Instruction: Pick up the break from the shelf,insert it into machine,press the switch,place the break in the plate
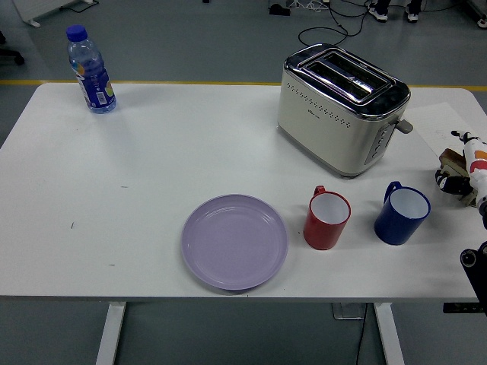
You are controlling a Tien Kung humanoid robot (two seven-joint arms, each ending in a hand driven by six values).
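Bread point(450, 161) sits in small rack point(456, 182) at the tabletop point(152, 167) right edge, mostly hidden by the right robot hand point(470, 163). That hand is right at the rack; can't tell if its fingers are spread or pinching the slice. Left arm not seen. Bread likely light, soft, crumbly: take it by the flat faces near the top edge, gentle squeeze. Toaster point(342, 106) stands toward the far right, slots up, lever on its right end; small logo on its side, too small to read. Blue mug point(401, 215) and red mug point(327, 219) stand in front of it, purple plate point(234, 241) near the front edge. Water bottle point(91, 70) at far left corner, label unreadable.
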